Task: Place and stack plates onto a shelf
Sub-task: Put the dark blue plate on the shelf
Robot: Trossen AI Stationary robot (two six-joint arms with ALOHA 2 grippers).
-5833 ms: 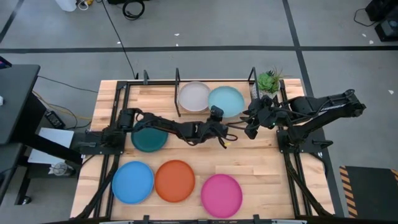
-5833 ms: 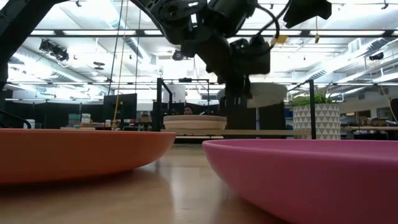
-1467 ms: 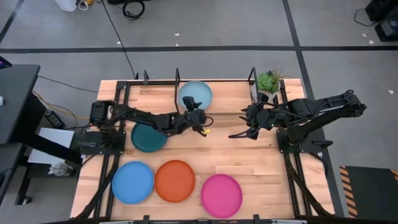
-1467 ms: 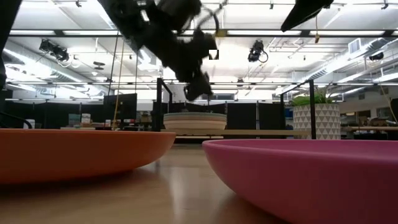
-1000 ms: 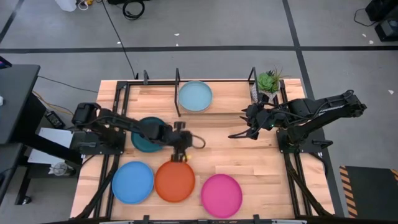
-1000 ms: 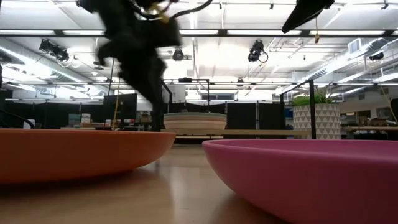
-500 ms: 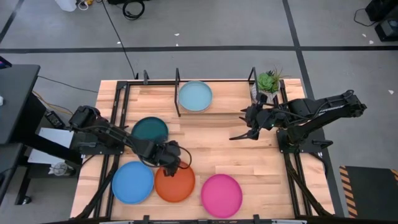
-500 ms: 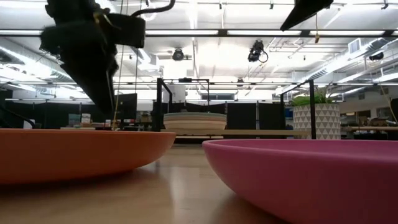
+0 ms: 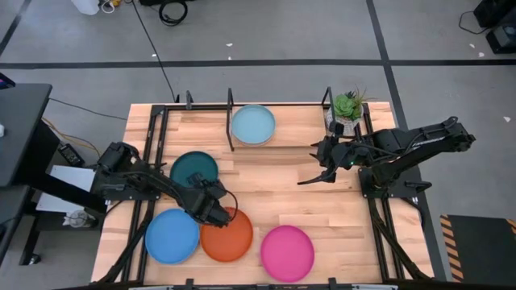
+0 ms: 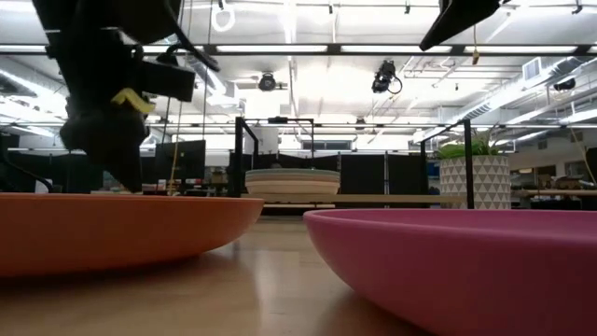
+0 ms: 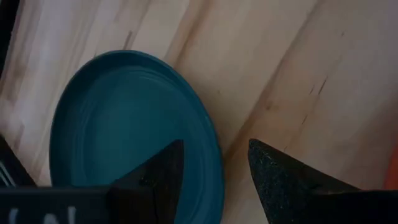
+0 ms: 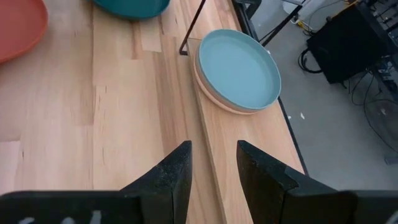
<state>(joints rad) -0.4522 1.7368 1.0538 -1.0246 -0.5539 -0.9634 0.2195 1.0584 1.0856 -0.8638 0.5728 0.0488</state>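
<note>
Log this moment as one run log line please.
left end effector: open, empty, over dark teal plate edge | right end effector: open, idle | light teal plate tops shelf stack

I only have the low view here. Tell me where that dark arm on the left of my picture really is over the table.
Observer: That is the left gripper, at the near-right rim of the dark teal plate.
Operator: Report its fingers.
Observer: Open and empty; the left wrist view shows the dark teal plate's rim between the fingertips.
Operator: Give me the stack on the shelf.
Observer: The light teal plate is on top, with a cream rim just under it.
Operator: And the other arm.
Observer: The right gripper waits open near the potted plant.
</note>
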